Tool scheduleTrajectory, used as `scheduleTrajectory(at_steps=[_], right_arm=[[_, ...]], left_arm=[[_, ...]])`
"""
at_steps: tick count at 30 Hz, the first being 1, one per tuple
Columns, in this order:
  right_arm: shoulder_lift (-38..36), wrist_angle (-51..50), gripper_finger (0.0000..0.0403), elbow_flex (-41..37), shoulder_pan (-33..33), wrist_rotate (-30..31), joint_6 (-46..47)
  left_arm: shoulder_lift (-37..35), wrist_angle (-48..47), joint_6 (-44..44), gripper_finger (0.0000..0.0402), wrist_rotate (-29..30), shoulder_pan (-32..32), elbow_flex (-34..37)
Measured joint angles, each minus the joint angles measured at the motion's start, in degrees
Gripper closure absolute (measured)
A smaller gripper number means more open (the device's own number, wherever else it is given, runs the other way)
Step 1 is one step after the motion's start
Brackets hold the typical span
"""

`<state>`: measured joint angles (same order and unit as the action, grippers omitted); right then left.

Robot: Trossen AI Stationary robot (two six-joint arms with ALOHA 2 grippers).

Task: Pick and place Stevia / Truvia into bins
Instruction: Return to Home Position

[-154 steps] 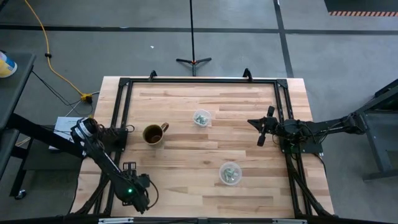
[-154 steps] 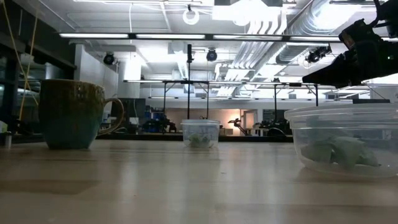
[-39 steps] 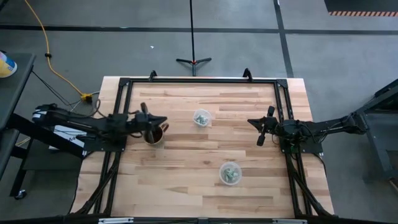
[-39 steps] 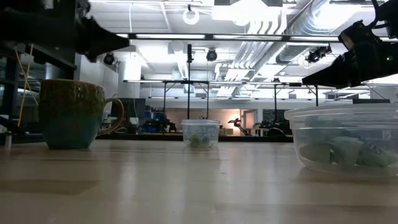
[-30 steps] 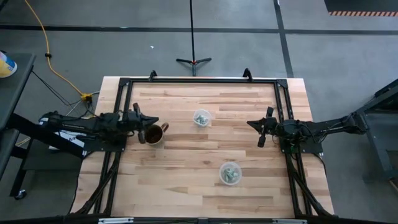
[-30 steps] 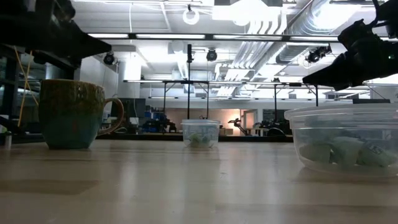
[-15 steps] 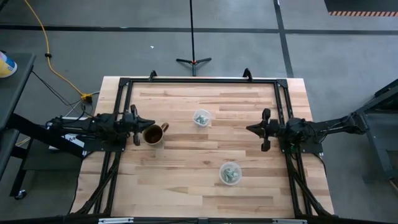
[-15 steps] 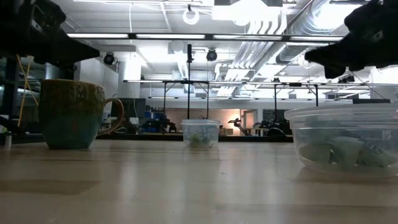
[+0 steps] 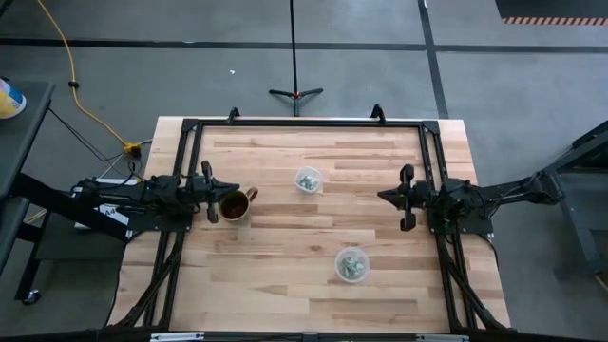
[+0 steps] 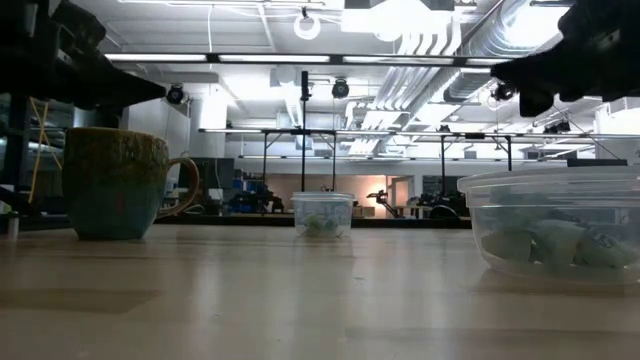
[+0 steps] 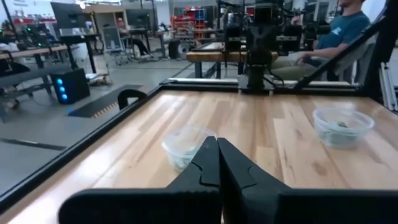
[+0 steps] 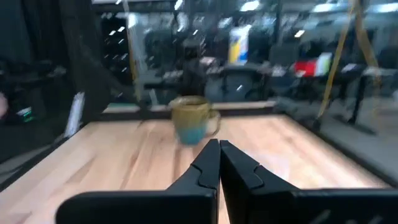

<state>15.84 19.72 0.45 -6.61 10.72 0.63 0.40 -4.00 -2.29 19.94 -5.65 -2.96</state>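
Note:
Two clear cups serve as the bins. The far one (image 9: 314,172) stands mid-table and the near one (image 9: 361,255) toward the front right. Pale green-and-white Stevia / Truvia packets (image 10: 545,243) lie inside the near cup, and more packets (image 10: 320,223) sit in the far cup. My left gripper (image 9: 218,195) hovers shut at the table's left side, just left of a brown-gold mug (image 9: 234,205), pointing right; its fingertips (image 11: 217,149) meet with nothing between them. My right gripper (image 9: 382,198) hovers shut at the table's right side, pointing left, its fingertips (image 12: 219,153) closed on nothing.
The handled mug (image 10: 120,182) stands on the table at the left, under the left gripper's tip. A black metal frame (image 9: 304,123) runs round the table's edges. Bare wood lies between the cups and the front edge. A seated person (image 11: 336,31) shows beyond the table's right side.
My left gripper has drawn back from above the mug toward the table's left edge. My right gripper has turned about its wrist and risen a little at the right side. The cups and mug have stayed put, but the near cup now holds more packets.

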Motion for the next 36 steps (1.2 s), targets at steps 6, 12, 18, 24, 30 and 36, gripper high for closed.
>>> scheduleTrajectory(at_steps=[6,12,18,24,30,36], right_arm=[[-0.1,1.46,0.0403,0.0,0.14,2.47,-5.88],[-2.01,-4.69,0.0403,0.0,5.05,0.26,-5.78],[-9.28,-10.23,0.0403,0.01,12.72,-9.71,-1.97],[-14.29,-17.66,0.0403,0.0,16.91,-15.25,1.94],[-15.08,-17.61,0.0403,0.01,18.02,-16.19,0.2],[-15.08,-17.7,0.0403,0.0,17.97,-16.16,1.94]], left_arm=[[0.0,0.01,0.18,0.0376,0.0,0.0,0.0],[0.0,0.01,0.6,0.0375,-0.06,0.0,0.0],[0.0,0.02,0.6,0.038,-0.24,0.0,0.0],[0.0,0.03,2.51,0.0367,-0.26,0.0,0.0],[0.0,-0.03,3.56,0.0379,-3.0,0.0,0.0],[0.0,-0.03,3.86,0.0352,-3.88,0.0,0.0]])
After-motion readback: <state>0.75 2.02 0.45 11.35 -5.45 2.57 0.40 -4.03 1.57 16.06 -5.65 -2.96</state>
